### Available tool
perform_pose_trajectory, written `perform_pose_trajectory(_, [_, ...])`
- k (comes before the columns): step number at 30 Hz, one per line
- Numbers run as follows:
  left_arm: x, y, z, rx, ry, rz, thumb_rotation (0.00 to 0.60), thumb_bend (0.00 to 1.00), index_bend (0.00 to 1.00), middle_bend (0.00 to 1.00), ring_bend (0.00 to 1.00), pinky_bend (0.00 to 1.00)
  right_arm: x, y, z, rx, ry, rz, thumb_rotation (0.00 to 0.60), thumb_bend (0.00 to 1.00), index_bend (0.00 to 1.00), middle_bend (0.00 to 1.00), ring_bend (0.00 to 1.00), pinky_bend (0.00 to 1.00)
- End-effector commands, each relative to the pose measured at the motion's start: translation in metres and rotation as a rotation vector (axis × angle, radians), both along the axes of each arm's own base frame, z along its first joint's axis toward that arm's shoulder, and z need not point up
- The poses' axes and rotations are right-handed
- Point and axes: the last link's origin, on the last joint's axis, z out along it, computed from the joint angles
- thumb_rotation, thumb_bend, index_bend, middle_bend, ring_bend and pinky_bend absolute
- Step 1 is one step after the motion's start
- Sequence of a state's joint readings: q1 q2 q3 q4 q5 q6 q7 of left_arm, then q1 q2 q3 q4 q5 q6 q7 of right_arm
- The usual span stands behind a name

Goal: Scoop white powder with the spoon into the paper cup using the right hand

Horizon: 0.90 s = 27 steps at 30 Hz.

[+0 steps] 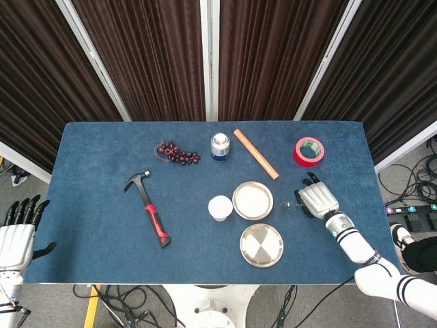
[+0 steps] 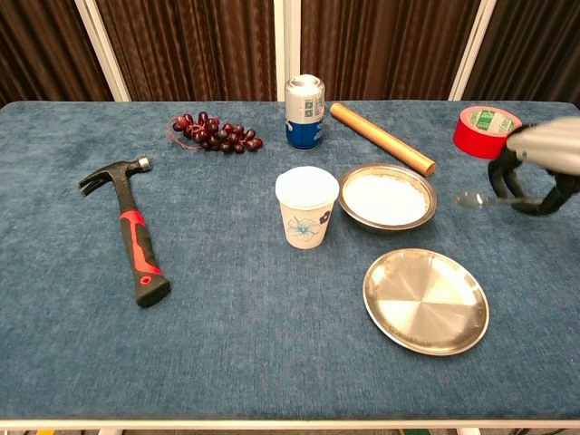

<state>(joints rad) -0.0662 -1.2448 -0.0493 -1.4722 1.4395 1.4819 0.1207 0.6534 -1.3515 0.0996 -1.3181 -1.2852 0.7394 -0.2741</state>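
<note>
Now, right hand (image 2: 540, 168) gripping spoon (image 2: 473, 199) (bowl leftward)

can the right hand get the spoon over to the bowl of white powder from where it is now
Probably yes. The right hand holds the spoon just beside the powder bowl, bowl end toward it, with nothing between them.

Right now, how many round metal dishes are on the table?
2. One dish holding white powder sits right of the paper cup. An empty dish lies nearer the front edge, just below the first. Nothing seems to hide another.
</note>
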Motion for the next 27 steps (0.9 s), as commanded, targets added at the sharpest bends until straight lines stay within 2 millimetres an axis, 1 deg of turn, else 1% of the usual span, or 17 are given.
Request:
perform_pose_trajectory(1, [0.000,-0.001,0.000,0.000,-0.001,-0.001,0.600,0.07,0.19,0.15,0.04,0.05,0.030,-0.012,0.015,0.024,0.008,0.041,0.600,0.36,0.54,0.56,0.18,0.00])
perform_pose_trajectory(3, [0.000,-0.001,0.000,0.002,-0.001,-0.002,0.600,0.07,0.19,0.15,0.04,0.05,0.044,-0.017,0.014,0.038,0.023,0.073,0.600,0.36,0.54,0.56,0.18,0.00])
perform_pose_trajectory(5, [-0.001,-0.002,0.001,0.005,-0.002,-0.002,0.600,0.07,0.19,0.15,0.04,0.05,0.057,-0.021,0.008,0.059,0.040,0.103,0.600,0.36,0.54,0.56,0.18,0.00])
perform_pose_trajectory(9, [-0.001,-0.002,0.001,0.008,-0.001,-0.006,0.600,0.07,0.19,0.15,0.04,0.05,0.081,-0.027,-0.013,0.117,0.090,0.161,0.600,0.37,0.54,0.56,0.18,0.00])
perform_pose_trajectory(11, [-0.001,-0.001,0.001,0.008,-0.001,-0.011,0.600,0.07,0.19,0.15,0.04,0.05,0.089,-0.030,-0.026,0.146,0.117,0.177,0.600,0.37,0.54,0.56,0.18,0.00])
perform_pose_trajectory(15, [0.000,0.001,0.002,0.009,-0.004,-0.012,0.600,0.07,0.19,0.15,0.04,0.05,0.099,-0.035,-0.045,0.184,0.183,0.203,0.600,0.37,0.54,0.56,0.18,0.00])
perform_pose_trajectory(18, [0.000,0.002,0.002,0.008,-0.005,-0.013,0.600,0.07,0.19,0.15,0.04,0.05,0.104,-0.038,-0.055,0.188,0.239,0.228,0.600,0.37,0.54,0.56,0.18,0.00])
perform_pose_trajectory(21, [-0.001,0.002,0.002,0.008,-0.008,-0.010,0.600,0.07,0.19,0.15,0.04,0.05,0.110,-0.040,-0.062,0.182,0.285,0.246,0.600,0.38,0.54,0.56,0.18,0.00])
perform_pose_trajectory(27, [-0.003,0.001,0.000,0.007,-0.016,-0.004,0.600,0.07,0.19,0.15,0.04,0.05,0.119,-0.041,-0.067,0.149,0.364,0.284,0.600,0.38,0.54,0.56,0.18,0.00])
